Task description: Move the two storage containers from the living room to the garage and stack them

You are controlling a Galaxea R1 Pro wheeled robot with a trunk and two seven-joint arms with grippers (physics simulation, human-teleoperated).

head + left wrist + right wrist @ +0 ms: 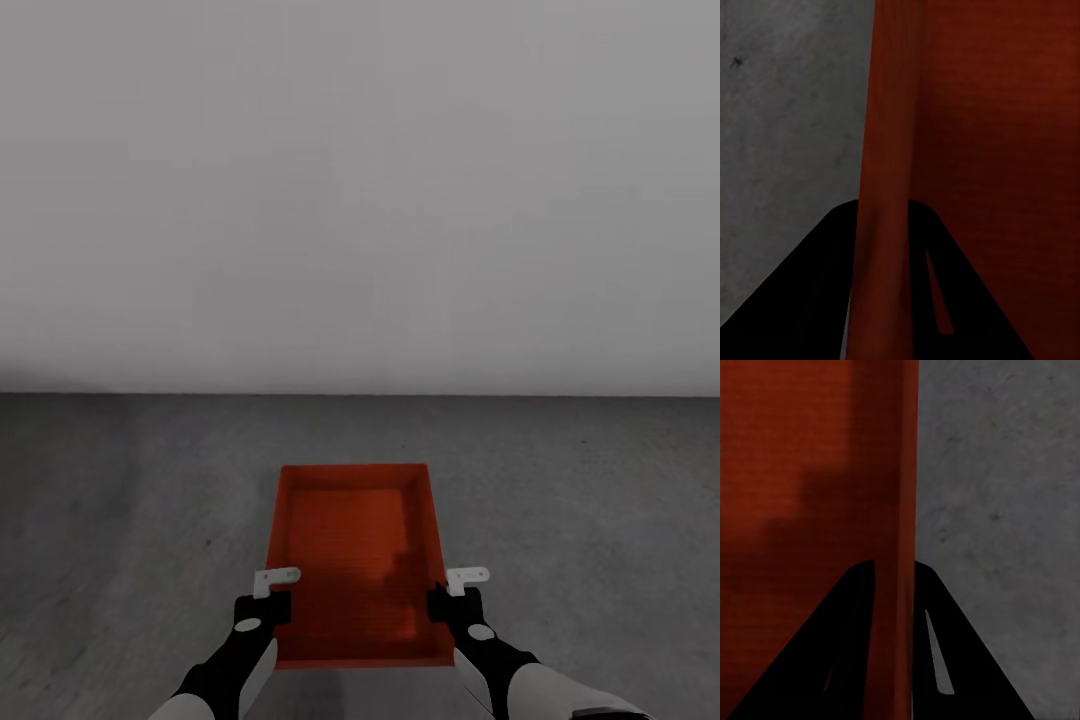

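One storage container (350,560), a lidless red-orange box, is low in the head view, over the grey concrete floor (580,520) of the garage. My left gripper (273,603) is shut on its left long wall and my right gripper (443,600) is shut on its right long wall, both near the box's near end. In the left wrist view the thin wall (889,150) runs between the black fingers (817,285). In the right wrist view the wall (904,472) likewise sits between the fingers (844,645). I cannot tell whether the box rests on the floor or hangs just above it.
A plain white wall (360,200) stands straight ahead, meeting the concrete a short way beyond the box. Mottled grey floor spreads to both sides of the box, in the left wrist view (787,112) and in the right wrist view (997,510).
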